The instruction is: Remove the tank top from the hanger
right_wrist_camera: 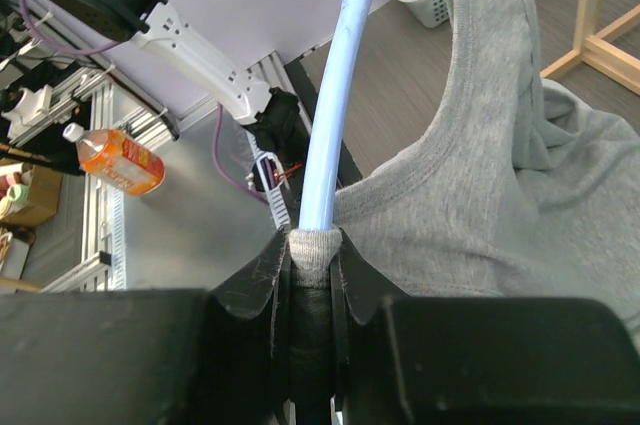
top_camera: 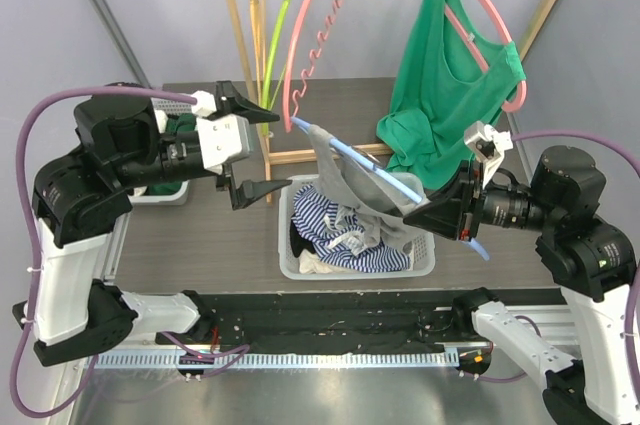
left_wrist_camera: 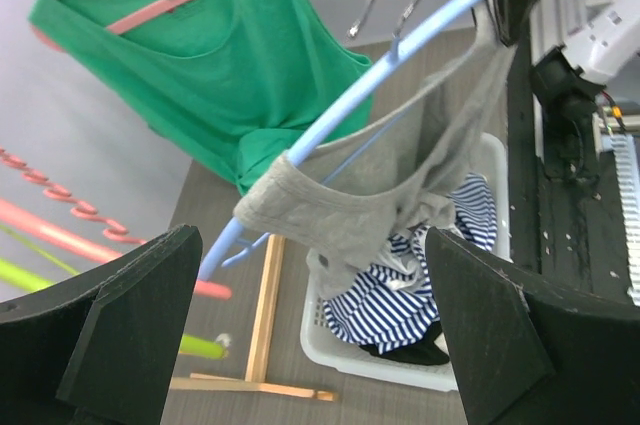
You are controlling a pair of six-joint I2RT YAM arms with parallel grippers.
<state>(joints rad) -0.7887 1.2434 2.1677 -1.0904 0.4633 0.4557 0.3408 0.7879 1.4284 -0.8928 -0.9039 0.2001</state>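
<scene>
Right gripper (right_wrist_camera: 310, 255): clamped on one end of the hanger (top_camera: 350, 157), with a tank top (top_camera: 345, 185) strap pinched over that end.
Left gripper (top_camera: 280, 150): fingers spread wide apart, nothing gripped; held near the hanger's other end.
Hanger: blue, carried tilted above the basket (top_camera: 285, 255), away from the rack (top_camera: 240, 25).
Tank top: grey, draped over the hanger's arms, its body sagging into the basket onto striped clothes.
Basket: white, set on the floor beyond the table.
Rack: wooden, behind; a green top (top_camera: 450, 85) is hung there.

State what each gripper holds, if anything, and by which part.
Right gripper clamps one end of the blue hanger, grey tank top fabric pinched there too. Left gripper: open, empty.
</scene>
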